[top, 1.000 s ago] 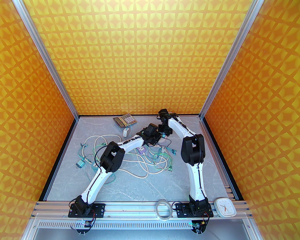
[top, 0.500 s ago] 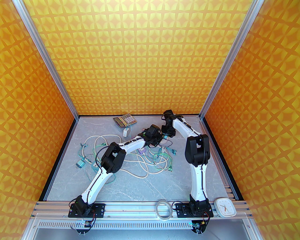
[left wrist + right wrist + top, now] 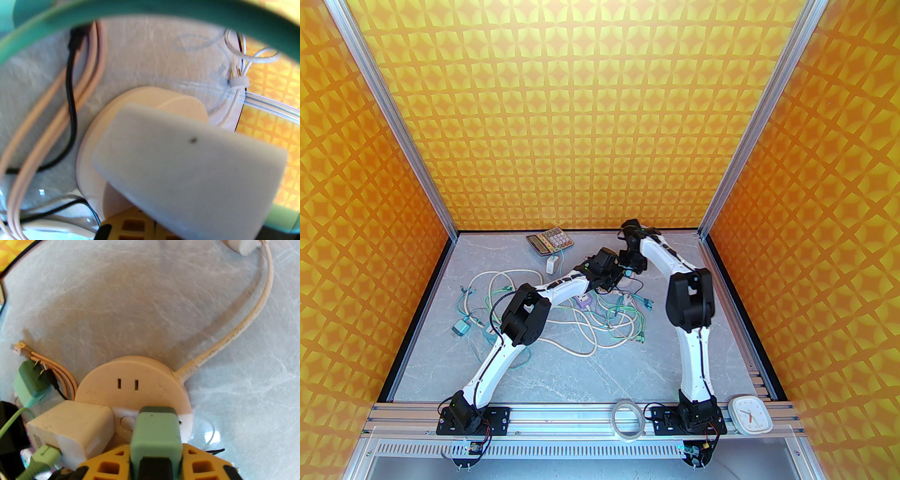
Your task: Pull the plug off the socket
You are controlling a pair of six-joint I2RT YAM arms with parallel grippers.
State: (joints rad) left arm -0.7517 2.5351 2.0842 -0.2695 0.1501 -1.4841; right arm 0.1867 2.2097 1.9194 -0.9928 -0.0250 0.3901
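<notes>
Where right fingers (image 3: 103, 466) pinch: green plug (image 3: 155, 427) — standing on round cream socket (image 3: 131, 385)
Left fingers (image 3: 131, 226): pressed together — just beside white charger cube (image 3: 187, 168)
Worktop (image 3: 628, 365): tangled cables (image 3: 581, 337)

Nothing is legible; the calculator (image 3: 549, 240), beyond and left of the left gripper (image 3: 613, 279), has keys too small to read; faint raised marks on the white charger (image 3: 70, 425), just left of the right gripper (image 3: 155, 451), are blurred.

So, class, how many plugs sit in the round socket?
2 in the round socket: a cream cube plug on the left, a green plug at the near edge. Others may be hidden.
</notes>
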